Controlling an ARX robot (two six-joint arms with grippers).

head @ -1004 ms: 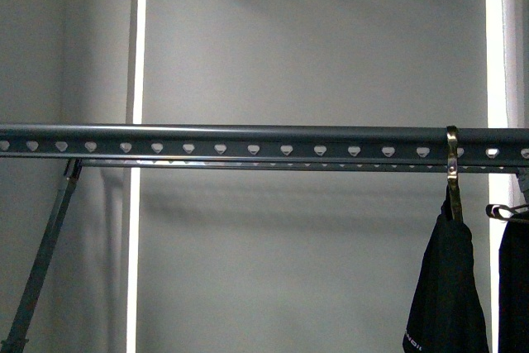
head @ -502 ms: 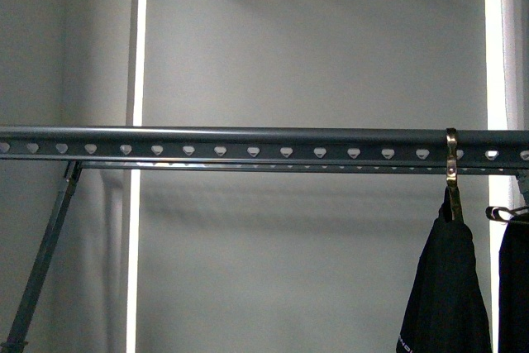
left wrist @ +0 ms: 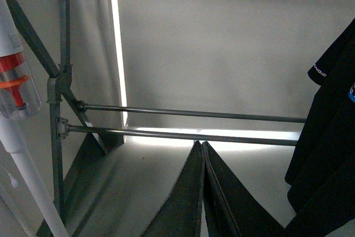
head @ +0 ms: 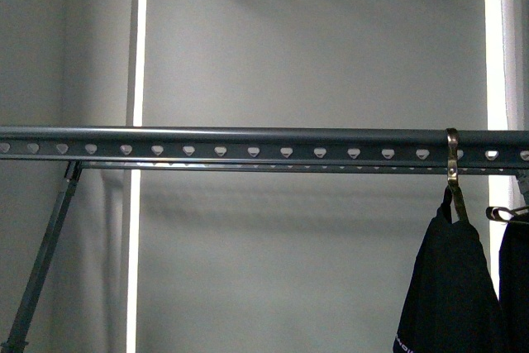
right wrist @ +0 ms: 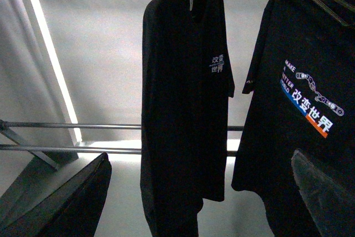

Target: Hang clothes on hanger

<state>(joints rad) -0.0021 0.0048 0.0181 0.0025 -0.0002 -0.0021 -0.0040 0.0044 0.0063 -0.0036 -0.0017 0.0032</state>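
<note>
Shirt (head: 450, 287) hangs by its bronze hook (head: 452, 163) over the rail (head: 248, 142), far right end, bearing its own weight. Left gripper (left wrist: 201, 192) fingers closed, empty; right gripper (right wrist: 199, 192) wide open, empty.

Neither arm showed in the front view. The left gripper (left wrist: 202, 192) appeared only in its own wrist view, where its two dark fingers (left wrist: 183, 203) rose side by side as flat, tapering blades, their inner edges parted by a narrow gap lower down and meeting at the tips, with nothing between them. The right gripper (right wrist: 194, 192) appeared only in the right wrist view, its jaws spread wide: one dark finger (right wrist: 72, 201) sat at one lower corner of the picture and the other finger (right wrist: 324, 190) at the opposite corner, blurred by closeness, and neither finger touched anything. No wrist or arm link could be seen.
</note>
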